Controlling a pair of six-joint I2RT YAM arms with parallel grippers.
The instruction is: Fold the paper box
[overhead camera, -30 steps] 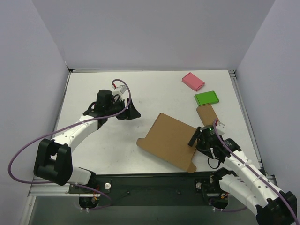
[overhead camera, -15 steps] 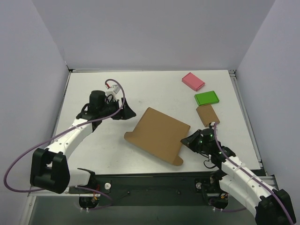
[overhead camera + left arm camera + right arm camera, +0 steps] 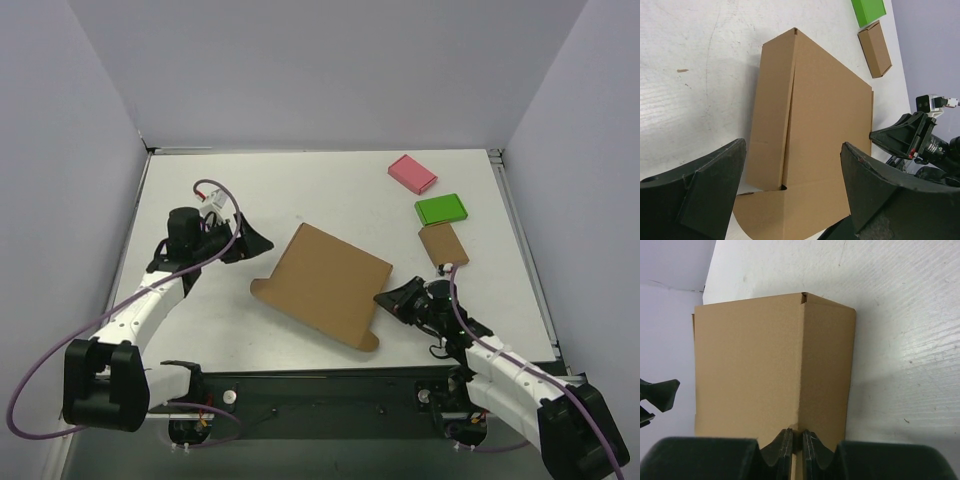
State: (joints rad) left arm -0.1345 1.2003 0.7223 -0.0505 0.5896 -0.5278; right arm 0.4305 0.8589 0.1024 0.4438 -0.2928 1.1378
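My right end effector (image 3: 796,441) has clamped the paper box (image 3: 322,283) edge, dragging it left; my left end effector (image 3: 793,150) waits open.

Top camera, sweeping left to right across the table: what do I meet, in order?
left pincer → paper box → right pincer → small brown block. The pink block and green block lie farther back and overlap these spans, so they are left out.
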